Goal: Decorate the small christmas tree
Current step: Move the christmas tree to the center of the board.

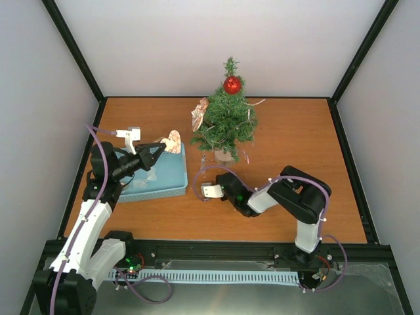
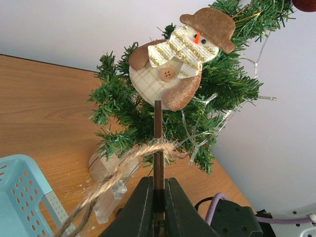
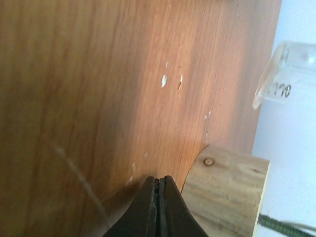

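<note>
Right fingers (image 3: 150, 207): pressed together, empty, just beside wooden base (image 3: 227, 187) on tabletop (image 3: 74, 89).
Left fingers (image 2: 140, 207): clamped on flat ornament (image 2: 173, 64), over blue basket (image 1: 157, 177).
Small christmas tree (image 1: 226, 118): upright, far middle of tabletop, red ball (image 1: 232, 84) near top.

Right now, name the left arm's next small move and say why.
Probably ease the left gripper forward toward the small christmas tree. It is shut on a flat ornament, and in the top view the ornament sits above the edge of the blue basket, short of the branches, with its twine loop hanging free.
</note>
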`<action>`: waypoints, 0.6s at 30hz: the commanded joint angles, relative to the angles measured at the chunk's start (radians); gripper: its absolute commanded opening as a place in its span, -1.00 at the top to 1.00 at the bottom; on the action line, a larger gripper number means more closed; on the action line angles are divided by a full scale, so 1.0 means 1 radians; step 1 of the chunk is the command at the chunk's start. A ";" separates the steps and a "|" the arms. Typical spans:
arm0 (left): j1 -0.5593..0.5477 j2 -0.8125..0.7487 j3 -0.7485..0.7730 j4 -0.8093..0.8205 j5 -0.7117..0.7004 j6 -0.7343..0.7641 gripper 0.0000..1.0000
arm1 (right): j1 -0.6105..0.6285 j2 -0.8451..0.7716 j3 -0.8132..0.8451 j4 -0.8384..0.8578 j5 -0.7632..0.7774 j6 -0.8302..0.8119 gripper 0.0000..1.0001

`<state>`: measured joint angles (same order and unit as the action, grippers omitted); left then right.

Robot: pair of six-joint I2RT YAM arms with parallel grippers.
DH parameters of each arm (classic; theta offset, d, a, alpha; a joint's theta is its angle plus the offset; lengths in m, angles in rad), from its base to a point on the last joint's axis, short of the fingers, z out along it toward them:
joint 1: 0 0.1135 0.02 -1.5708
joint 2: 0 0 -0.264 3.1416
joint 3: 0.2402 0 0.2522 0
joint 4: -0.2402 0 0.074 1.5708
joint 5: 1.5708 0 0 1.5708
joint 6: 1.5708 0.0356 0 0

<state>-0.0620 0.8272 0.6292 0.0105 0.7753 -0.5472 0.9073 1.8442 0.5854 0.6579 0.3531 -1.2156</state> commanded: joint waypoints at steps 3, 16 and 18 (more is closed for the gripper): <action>0.010 -0.009 0.042 -0.003 0.016 0.029 0.99 | -0.019 0.082 0.069 0.100 -0.023 -0.080 0.94; 0.010 0.000 0.045 -0.023 0.017 0.053 0.99 | -0.068 0.166 0.158 0.130 -0.075 -0.122 0.95; 0.009 0.001 0.044 -0.023 0.017 0.053 0.99 | -0.070 0.173 0.163 0.141 -0.086 -0.131 0.94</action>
<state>-0.0616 0.8272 0.6292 -0.0055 0.7815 -0.5236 0.8494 1.9919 0.7246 0.7406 0.3092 -1.3025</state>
